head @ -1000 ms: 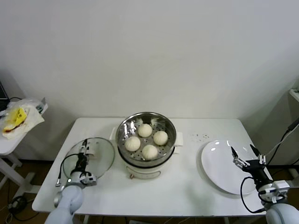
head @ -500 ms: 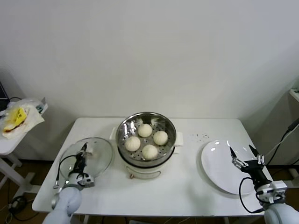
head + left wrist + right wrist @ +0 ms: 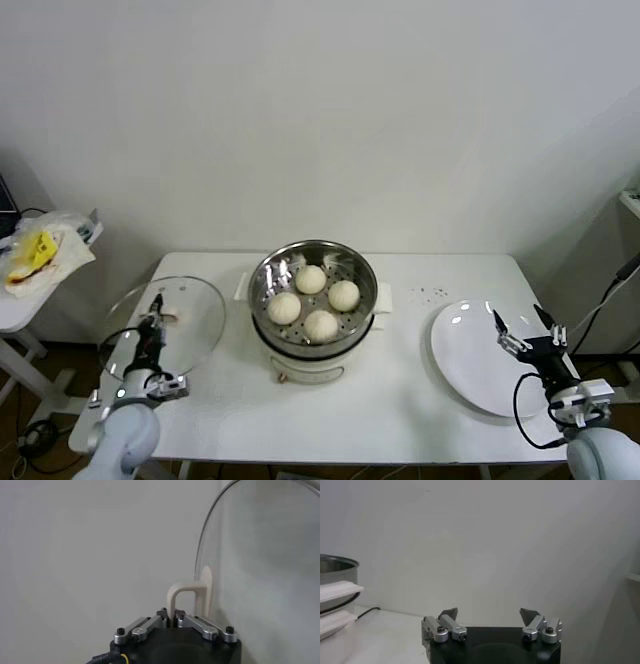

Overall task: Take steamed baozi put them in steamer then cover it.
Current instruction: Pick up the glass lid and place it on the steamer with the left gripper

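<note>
Nearest me at 7 o'clock, my left gripper [image 3: 155, 322] is pinched shut on the cream handle [image 3: 182, 596] of the glass lid [image 3: 165, 320]; the wrist view shows both fingers pressed onto the handle loop. The lid is lifted and tilted, hanging over the table's [image 3: 400, 400] left edge, well apart from the pot.

At 4 o'clock my right gripper [image 3: 526, 334] hovers over the white plate [image 3: 470, 360], jaws spread wide, nothing between them. The plate looks bare. This arm is idle.

Centre, 12 o'clock: the steamer [image 3: 313, 300] sits uncovered, with all four steamed baozi [image 3: 313, 300] inside on the perforated floor, packed close together. So I judge loading done, and covering is what's left.

Far off at 10 o'clock, a bag [image 3: 40, 255] sits on a side table, not relevant.

Risks, as I judge them:
- The grip is a thin pinch on a narrow loop, so the lid could swing or slip out if I move fast.
- The lid is tilted; coming down unlevel, the rim could catch the steamer edge and sit cocked.
- Coming in low from 9 o'clock could knock the pot or its side handle.
- Misjudged centring leaves a gap.
</note>
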`<action>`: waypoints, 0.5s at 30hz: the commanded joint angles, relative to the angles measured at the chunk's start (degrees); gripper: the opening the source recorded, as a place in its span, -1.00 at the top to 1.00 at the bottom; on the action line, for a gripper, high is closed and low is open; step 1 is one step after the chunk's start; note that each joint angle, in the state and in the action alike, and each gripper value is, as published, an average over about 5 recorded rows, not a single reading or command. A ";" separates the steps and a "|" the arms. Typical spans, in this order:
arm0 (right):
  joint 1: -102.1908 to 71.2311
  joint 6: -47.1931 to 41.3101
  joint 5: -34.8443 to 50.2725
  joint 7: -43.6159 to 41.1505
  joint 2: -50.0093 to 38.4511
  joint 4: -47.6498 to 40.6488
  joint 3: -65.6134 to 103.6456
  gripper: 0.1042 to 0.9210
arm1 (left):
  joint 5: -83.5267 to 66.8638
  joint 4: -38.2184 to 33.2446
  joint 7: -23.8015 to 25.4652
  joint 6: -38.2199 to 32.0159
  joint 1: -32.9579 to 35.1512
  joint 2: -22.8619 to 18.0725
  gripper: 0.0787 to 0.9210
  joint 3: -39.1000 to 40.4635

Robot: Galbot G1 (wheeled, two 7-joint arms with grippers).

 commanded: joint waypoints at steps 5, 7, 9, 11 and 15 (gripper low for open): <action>3.21 -0.45 -0.51 0.02 -0.90 -1.45 -1.75 -0.76 | -2.61 -29.20 7.01 21.20 9.00 11.51 0.83 -0.30; 3.90 -0.64 -0.82 0.02 -0.95 -1.73 -2.51 -0.76 | -3.25 -30.51 8.27 22.73 7.42 13.69 0.83 1.56; 4.57 -0.91 -1.18 -0.02 -1.05 -1.96 -3.30 -0.76 | -3.73 -31.34 9.34 23.98 5.17 16.00 0.83 4.51; 5.35 -1.07 -1.65 -0.01 -1.09 -2.27 -4.03 -0.76 | -4.56 -32.26 10.86 25.73 1.84 18.52 0.83 8.62; 6.82 -1.10 -2.62 0.09 -0.91 -3.04 -5.29 -0.76 | -5.26 -32.89 14.09 29.12 -7.75 20.22 0.83 18.57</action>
